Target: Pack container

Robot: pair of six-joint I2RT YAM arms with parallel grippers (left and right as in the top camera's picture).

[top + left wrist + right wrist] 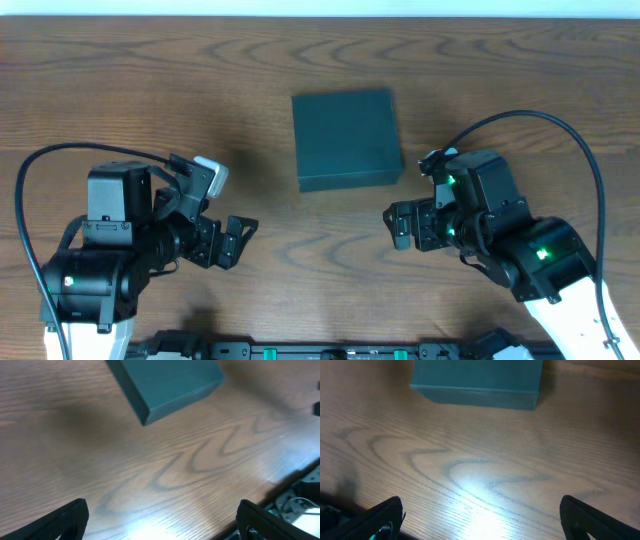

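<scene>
The container (pixel 346 137) is a dark, roughly square box lying shut on the wooden table at centre. It also shows at the top of the left wrist view as the container (pixel 165 382) and at the top of the right wrist view as the container (pixel 477 380). My left gripper (pixel 240 240) hovers near the front edge, left of the box, open with bare wood between its fingers. My right gripper (pixel 397 224) sits front right of the box, open and holding nothing.
The wooden table (pixel 150 90) stretches around the box. A black rail with cables (pixel 330 350) runs along the table's front edge. Black cables (pixel 560 125) loop above each arm.
</scene>
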